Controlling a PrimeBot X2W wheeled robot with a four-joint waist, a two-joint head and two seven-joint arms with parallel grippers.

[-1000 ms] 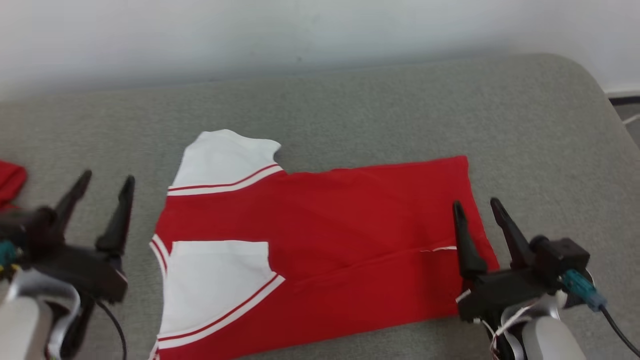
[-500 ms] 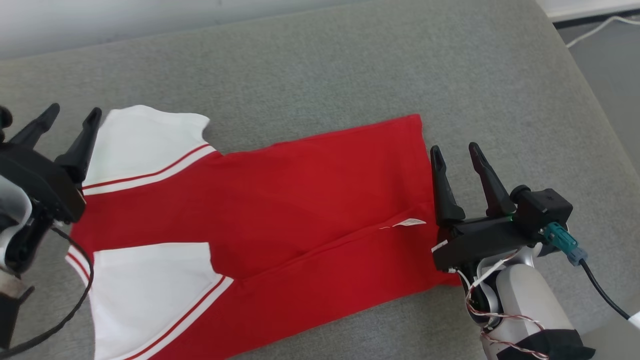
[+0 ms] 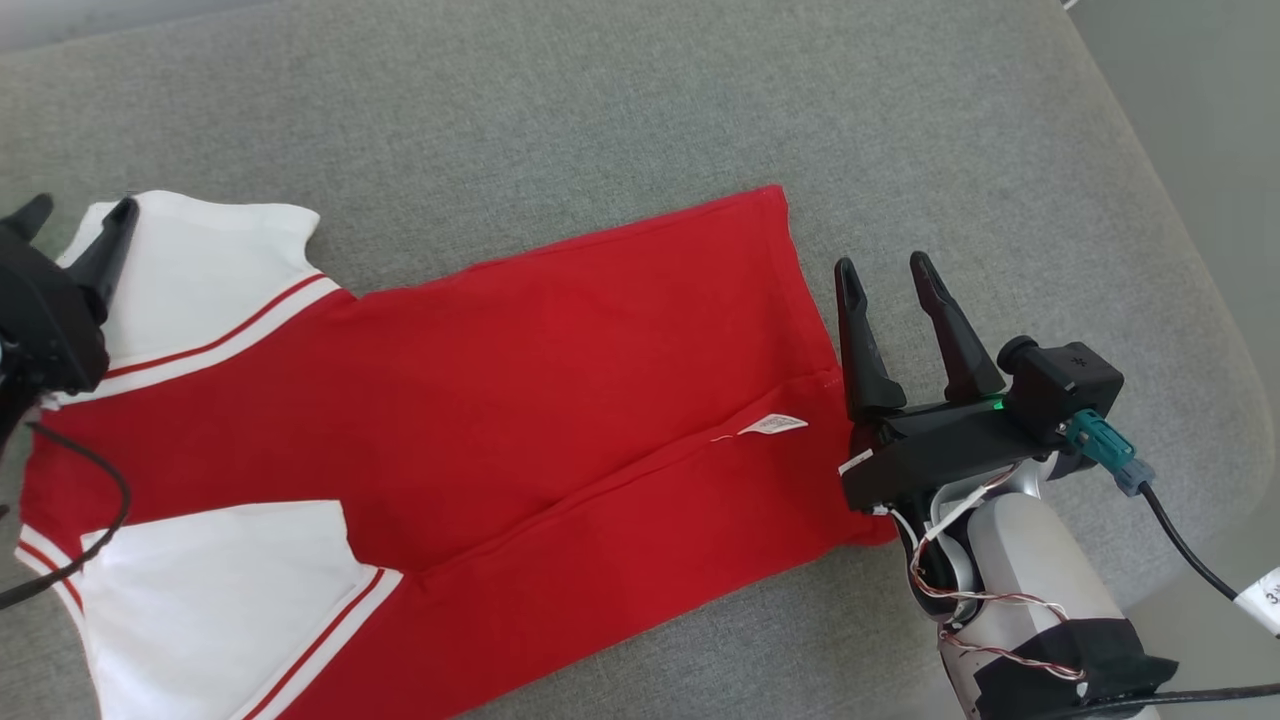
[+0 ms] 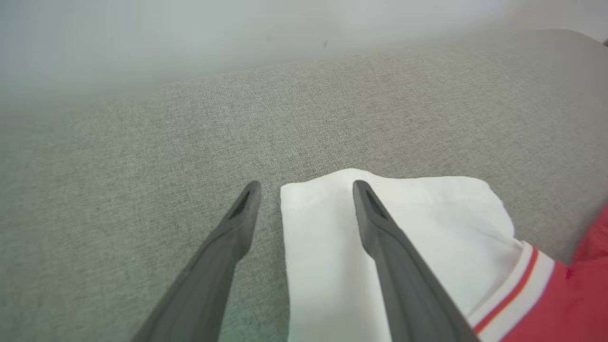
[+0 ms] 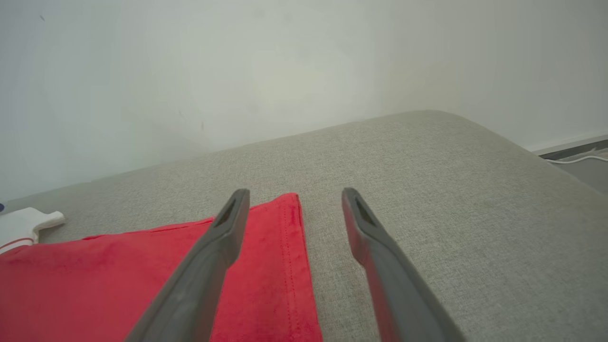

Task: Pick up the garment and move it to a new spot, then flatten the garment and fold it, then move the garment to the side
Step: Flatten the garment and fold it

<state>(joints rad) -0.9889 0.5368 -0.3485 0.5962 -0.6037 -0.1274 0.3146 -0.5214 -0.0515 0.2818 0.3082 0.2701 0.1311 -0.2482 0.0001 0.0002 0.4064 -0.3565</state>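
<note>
A red garment [image 3: 560,390] with white, red-striped sleeves lies flat on the grey cushion [image 3: 600,110], folded lengthwise, a small white label [image 3: 772,425] showing near its hem. My right gripper [image 3: 885,275] stands open just off the hem's right edge; in the right wrist view the hem corner [image 5: 285,247] shows between its fingers. My left gripper [image 3: 75,215] is open at the far white sleeve [image 3: 190,270]; in the left wrist view that gripper [image 4: 306,187] straddles the sleeve's edge [image 4: 327,247]. Neither holds anything.
The cushion's rounded right edge [image 3: 1200,300] drops to the floor. A pale wall [image 5: 237,71] rises behind the cushion. Cables [image 3: 1190,560] trail from my right wrist. Bare grey fabric spreads beyond the garment at the back.
The head camera has turned right and down, so the whole scene slid left. My left gripper now reaches the far sleeve; the right stays at the hem. The garment lies as before.
</note>
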